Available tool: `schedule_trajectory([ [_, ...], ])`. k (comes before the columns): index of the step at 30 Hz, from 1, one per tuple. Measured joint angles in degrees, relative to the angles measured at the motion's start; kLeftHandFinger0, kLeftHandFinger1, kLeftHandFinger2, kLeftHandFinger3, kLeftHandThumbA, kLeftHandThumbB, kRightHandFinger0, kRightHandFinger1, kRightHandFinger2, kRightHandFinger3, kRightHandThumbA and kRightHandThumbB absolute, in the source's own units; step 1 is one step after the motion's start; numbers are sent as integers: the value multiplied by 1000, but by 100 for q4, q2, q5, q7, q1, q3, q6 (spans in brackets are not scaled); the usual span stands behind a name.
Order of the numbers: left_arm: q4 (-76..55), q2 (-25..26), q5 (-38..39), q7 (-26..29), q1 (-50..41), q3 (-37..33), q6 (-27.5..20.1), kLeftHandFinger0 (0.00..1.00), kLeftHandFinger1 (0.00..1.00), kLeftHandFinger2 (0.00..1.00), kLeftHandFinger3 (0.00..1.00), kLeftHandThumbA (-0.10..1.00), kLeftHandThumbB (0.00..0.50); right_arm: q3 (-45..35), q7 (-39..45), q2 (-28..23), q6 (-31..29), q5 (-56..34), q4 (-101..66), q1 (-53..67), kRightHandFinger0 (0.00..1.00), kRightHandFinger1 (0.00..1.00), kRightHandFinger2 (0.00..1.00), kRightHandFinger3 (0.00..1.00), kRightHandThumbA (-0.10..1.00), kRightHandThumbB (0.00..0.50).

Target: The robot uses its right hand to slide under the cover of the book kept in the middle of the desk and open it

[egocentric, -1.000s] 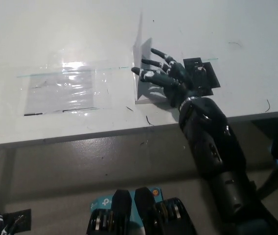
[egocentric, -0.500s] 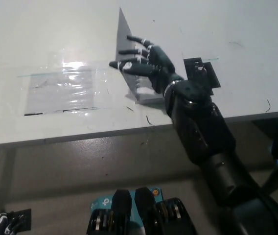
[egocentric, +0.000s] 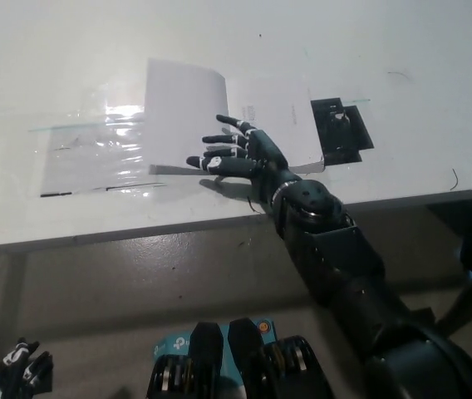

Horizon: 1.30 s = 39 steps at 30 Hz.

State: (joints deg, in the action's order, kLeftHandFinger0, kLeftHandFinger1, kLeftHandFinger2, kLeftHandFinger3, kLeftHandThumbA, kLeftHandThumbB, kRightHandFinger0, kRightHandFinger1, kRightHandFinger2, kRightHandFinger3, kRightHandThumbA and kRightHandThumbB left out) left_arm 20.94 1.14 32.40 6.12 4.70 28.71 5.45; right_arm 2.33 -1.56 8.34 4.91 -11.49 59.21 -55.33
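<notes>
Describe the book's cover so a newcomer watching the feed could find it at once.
Start at the white desk and follow the black right hand to its fingertips. The cover is the plain white sheet just beyond them, flipped over leftward with a curled top corner. Unlike the shiny clear plastic patch beside it, it is opaque and matte.

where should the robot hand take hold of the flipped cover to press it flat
Judging from its pose, the free left edge of the cover, coming from above. The cover has swung over to the left and curls up near its top, so a downward push there should flatten it. The right robot hand hovers open at the book's lower edge.
</notes>
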Motion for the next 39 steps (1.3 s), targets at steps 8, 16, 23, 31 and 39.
schedule_trajectory([
  [8,95,3,-8,-8,-3,-31,-14,738,627,673,733,831,272,-42,-2,-10,-412,114,612,-264,496,499,564,899,1000,208],
  [16,113,-1,7,-7,-38,8,-15,713,616,665,762,845,213,-127,2,0,-479,152,608,-303,458,526,612,900,1000,206],
  [23,134,-10,15,-4,-90,39,-29,695,588,653,745,837,222,-612,31,23,57,-31,-642,-78,525,583,657,914,1000,202],
  [31,137,-75,44,-4,-146,63,-30,761,617,662,760,879,193,-1251,-79,76,994,-558,-2517,306,579,575,634,923,1000,235],
  [39,136,-145,55,-3,-244,70,-30,782,632,700,778,867,191,-1431,-429,-166,1505,-1447,-3964,597,660,687,787,1000,1000,234],
])
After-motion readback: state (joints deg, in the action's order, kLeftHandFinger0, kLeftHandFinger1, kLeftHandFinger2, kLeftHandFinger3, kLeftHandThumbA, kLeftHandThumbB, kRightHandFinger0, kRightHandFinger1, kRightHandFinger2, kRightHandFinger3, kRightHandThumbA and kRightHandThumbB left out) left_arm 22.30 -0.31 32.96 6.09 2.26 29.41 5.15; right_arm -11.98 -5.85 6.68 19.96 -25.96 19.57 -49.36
